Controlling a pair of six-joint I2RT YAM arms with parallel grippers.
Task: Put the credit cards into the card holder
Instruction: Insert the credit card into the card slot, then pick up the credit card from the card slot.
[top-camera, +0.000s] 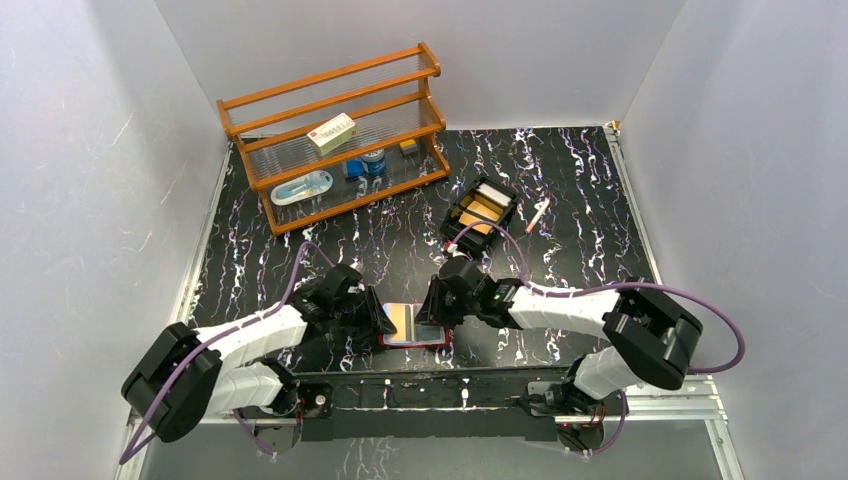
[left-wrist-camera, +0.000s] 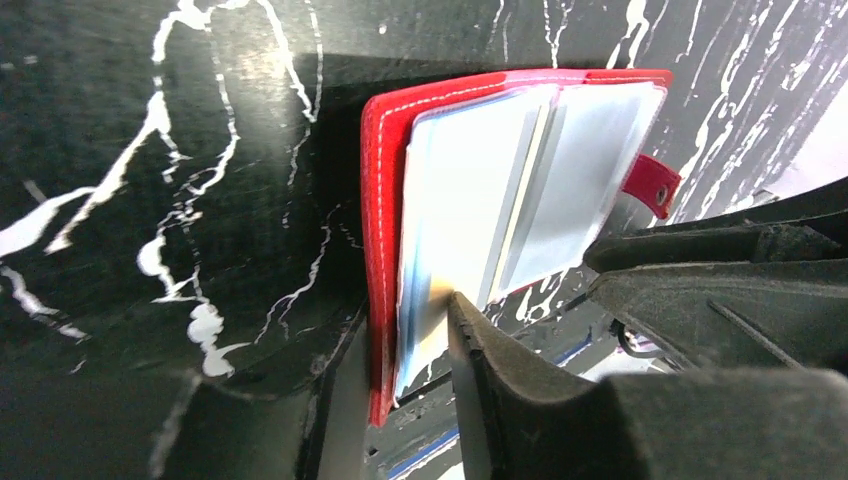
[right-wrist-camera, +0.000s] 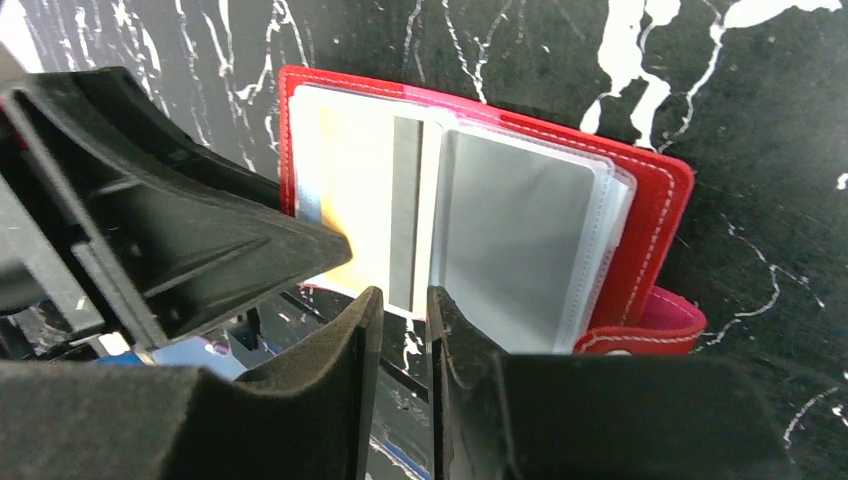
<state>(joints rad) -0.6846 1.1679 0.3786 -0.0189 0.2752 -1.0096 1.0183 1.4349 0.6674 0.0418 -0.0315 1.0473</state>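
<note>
The black, white-veined table (top-camera: 570, 170) carried the holder (top-camera: 412, 326) at its near edge, lying open and flat, red cover down. Far beyond the holder to the left stood a wooden rack (top-camera: 360, 201) with wire-mesh shelves. The left gripper (top-camera: 370, 318) was at the holder's left side. One finger (right-wrist-camera: 250, 250) had its tip on the holder's left page, and the gripper's jaws stood partly open. The right gripper (right-wrist-camera: 405, 298) sat at the holder's near edge, in line with the fold. Its jaws were almost together with a narrow slit between them, and whether they pinched anything could not be told. Beyond the holder and a little right lay a black tray (top-camera: 465, 201) with two cards (top-camera: 480, 212) in it, orange and white. The holder itself showed clear plastic sleeves (left-wrist-camera: 580, 170) inside white stitching. Far beyond the holder, on the rack's middle shelf, lay a cream box (top-camera: 331, 132) with a red label, its print too small to read. On the holder's left page sat a gold-orange card (right-wrist-camera: 360, 170) with a grey stripe next to the fold; the right page looked grey and blank, with no writing legible. Beyond the holder to the right, past the tray, lay a white pen (top-camera: 538, 214). A red snap tab (left-wrist-camera: 652, 185) stuck out from the holder's right edge
</note>
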